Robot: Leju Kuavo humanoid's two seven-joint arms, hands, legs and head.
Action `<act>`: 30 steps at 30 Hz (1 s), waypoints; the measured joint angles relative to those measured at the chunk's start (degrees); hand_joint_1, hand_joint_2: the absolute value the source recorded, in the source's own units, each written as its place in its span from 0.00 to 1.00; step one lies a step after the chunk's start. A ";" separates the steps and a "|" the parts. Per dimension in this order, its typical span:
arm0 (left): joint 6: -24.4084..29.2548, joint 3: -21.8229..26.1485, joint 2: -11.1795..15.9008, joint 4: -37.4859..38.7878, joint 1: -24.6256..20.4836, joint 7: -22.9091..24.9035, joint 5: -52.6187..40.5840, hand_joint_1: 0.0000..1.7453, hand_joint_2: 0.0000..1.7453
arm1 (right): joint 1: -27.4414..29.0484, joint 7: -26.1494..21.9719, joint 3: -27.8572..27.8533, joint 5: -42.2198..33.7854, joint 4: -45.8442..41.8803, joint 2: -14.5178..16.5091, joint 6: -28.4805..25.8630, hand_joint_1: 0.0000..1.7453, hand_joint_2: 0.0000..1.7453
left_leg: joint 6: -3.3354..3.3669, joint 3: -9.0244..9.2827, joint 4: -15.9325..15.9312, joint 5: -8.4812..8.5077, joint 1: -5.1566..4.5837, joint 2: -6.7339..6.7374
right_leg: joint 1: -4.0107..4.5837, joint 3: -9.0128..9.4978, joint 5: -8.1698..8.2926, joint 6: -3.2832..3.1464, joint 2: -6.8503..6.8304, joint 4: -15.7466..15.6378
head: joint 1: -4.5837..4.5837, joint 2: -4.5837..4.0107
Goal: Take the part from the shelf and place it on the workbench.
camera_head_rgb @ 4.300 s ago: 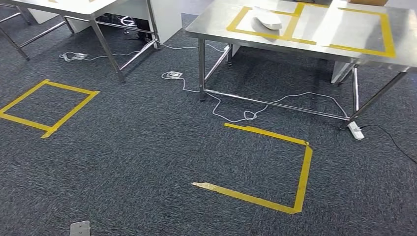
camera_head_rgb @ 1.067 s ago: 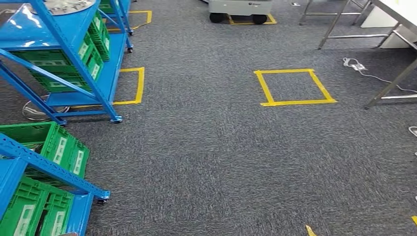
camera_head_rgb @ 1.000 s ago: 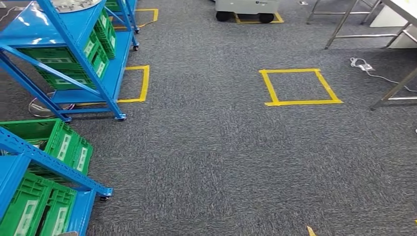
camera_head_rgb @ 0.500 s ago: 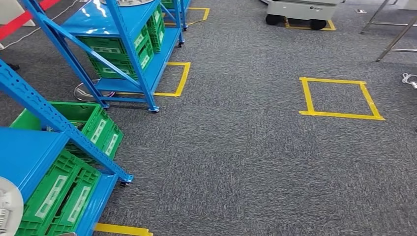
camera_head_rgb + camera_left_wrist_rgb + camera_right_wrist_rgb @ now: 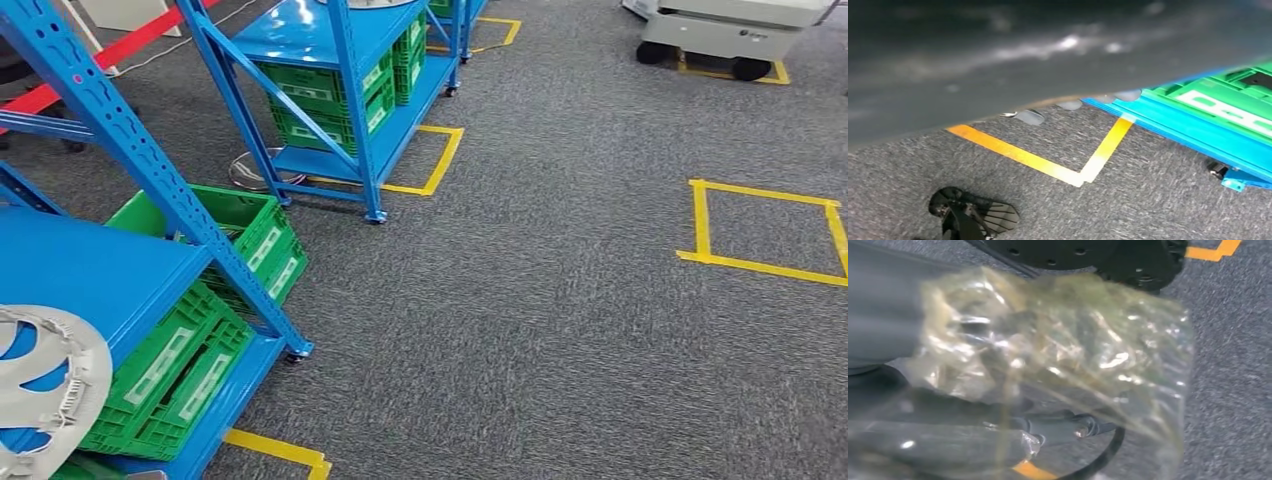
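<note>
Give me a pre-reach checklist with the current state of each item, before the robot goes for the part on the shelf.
1. Part located: ok. The grey round part lies on the near blue shelf.
2. Part fully in the head view: not ok, cut off at the frame's edge.
3. Floor path to the shelf: ok, bare carpet.
4. Left hand free: cannot tell.
5. Right hand free: cannot tell; crinkled clear plastic blocks that wrist view.
6. Crates in the way: ok, the green crates sit below the part's level.
</note>
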 joint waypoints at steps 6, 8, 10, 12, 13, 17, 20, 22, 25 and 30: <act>-0.77 0.98 0.05 -0.47 0.17 -0.03 -1.92 0.00 0.00 | 0.25 -0.33 -0.07 -0.60 0.01 -0.12 1.04 0.00 0.00 | -1.57 -3.82 7.69 -4.74 0.12 3.57 | 0.27 0.34 0.51 -2.04 -3.64 -0.66 | -0.47 0.00; -1.09 0.99 0.05 -0.69 0.24 0.19 -1.98 0.00 0.00 | 0.62 -0.34 -0.09 -0.62 0.01 -0.19 1.19 0.00 0.00 | -1.78 -6.94 14.84 -7.78 0.16 4.41 | 0.55 0.37 0.34 -2.35 -5.31 -0.64 | -0.53 0.00; -1.13 1.02 0.05 -0.87 0.49 0.44 -2.06 0.00 0.00 | 0.73 -0.33 -0.11 -0.63 0.01 -0.24 1.30 0.00 0.00 | -1.71 -6.98 15.61 -6.89 0.15 4.68 | 0.78 0.50 0.18 -2.47 -6.76 -0.63 | -0.55 0.00; -1.13 1.04 0.05 -1.08 0.68 0.63 -2.19 0.00 0.00 | 0.67 -0.34 -0.12 -0.64 0.01 -0.26 1.43 0.00 0.00 | -1.20 -3.32 8.84 -3.03 -0.06 6.04 | 0.97 0.88 -0.06 -2.43 -7.96 -0.62 | -0.54 0.00; -1.12 1.04 0.04 -1.20 0.69 0.70 -2.25 0.00 0.00 | 0.66 -0.35 -0.13 -0.65 0.01 -0.26 1.49 0.00 0.00 | -0.83 -1.37 5.02 -1.66 -0.36 7.44 | 1.17 1.01 -0.26 -2.28 -8.51 -0.52 | -0.54 0.00; -1.11 1.02 -0.02 -1.65 0.72 0.79 -2.33 0.00 0.00 | 0.46 -0.36 -0.14 -0.67 0.01 -0.30 1.58 0.00 0.00 | 0.35 0.49 0.17 -0.91 -1.02 8.72 | 1.56 1.29 -0.76 -1.39 -10.92 -0.36 | -0.45 0.00; -1.11 1.05 -0.19 -1.86 0.92 0.80 -2.33 0.00 0.00 | 0.09 -0.40 -0.15 -0.70 0.03 -0.40 1.62 0.00 0.00 | 1.14 0.64 -0.47 -0.37 -0.51 6.92 | 1.23 0.01 -3.36 -0.40 -8.24 2.95 | -0.10 0.00; -1.11 1.06 -0.21 -1.96 0.83 0.80 -2.33 0.00 0.00 | 0.22 -0.40 -0.16 -0.73 0.05 -0.48 1.64 0.00 0.00 | 1.42 0.49 -0.52 -0.17 -0.32 5.64 | 0.81 -3.69 -7.05 0.06 -5.12 10.54 | 0.25 0.00; -1.15 1.09 -0.21 -1.99 0.93 0.80 -2.35 0.00 0.00 | 0.51 -0.39 -0.19 -0.74 0.05 -0.52 1.63 0.00 0.00 | 1.42 0.46 -0.48 -0.08 -0.26 3.60 | 0.41 -7.06 -7.43 0.49 -4.23 16.20 | 0.26 0.00; -2.00 1.12 -0.15 -2.06 0.81 0.81 -3.05 0.00 0.00 | 0.57 -0.37 -0.22 -0.87 0.10 -0.60 1.58 0.00 0.00 | 0.08 0.33 -0.05 -0.07 -0.17 0.36 | -0.58 -0.36 -0.03 0.72 0.11 0.89 | 0.40 0.00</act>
